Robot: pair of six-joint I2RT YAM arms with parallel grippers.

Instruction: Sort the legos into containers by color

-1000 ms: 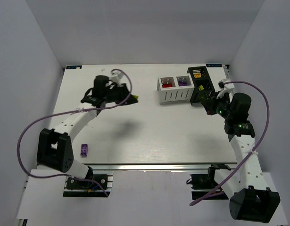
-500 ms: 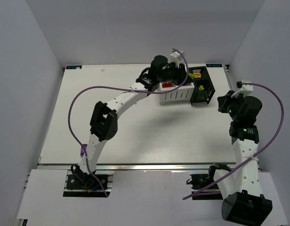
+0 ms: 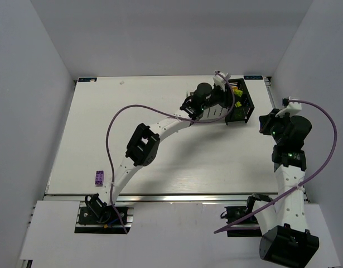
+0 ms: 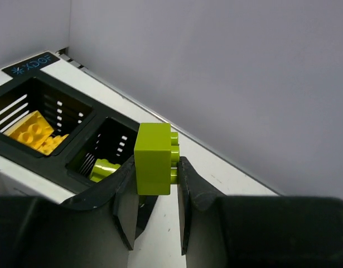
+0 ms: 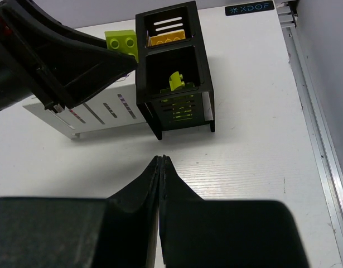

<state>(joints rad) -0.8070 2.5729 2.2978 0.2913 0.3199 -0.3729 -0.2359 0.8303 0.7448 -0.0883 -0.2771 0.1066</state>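
Observation:
My left gripper [image 4: 154, 173] is shut on a lime green lego [image 4: 153, 159] and holds it above the edge of the black bin [image 4: 82, 120]. The bin's far compartment holds yellow legos [image 4: 34, 131]; its near one holds a lime lego [image 4: 101, 169]. In the right wrist view the held lime lego [image 5: 122, 42] hangs just left of the bin [image 5: 202, 84], over the white box [image 5: 98, 114]. My right gripper [image 5: 160, 159] is shut and empty, over the table in front of the bin. From above, the left gripper [image 3: 218, 99] covers most of the white box [image 3: 211, 116].
A purple lego [image 3: 98, 177] lies alone near the table's front left edge. The metal rail [image 5: 313, 128] runs along the table's right edge, close to the right gripper [image 3: 270, 123]. The back wall stands just behind the bin [image 3: 242, 101].
My left arm has swung from the back left of the table across to the containers, carrying the lime lego, and now hangs by the black bin. The right gripper has drawn back a little.

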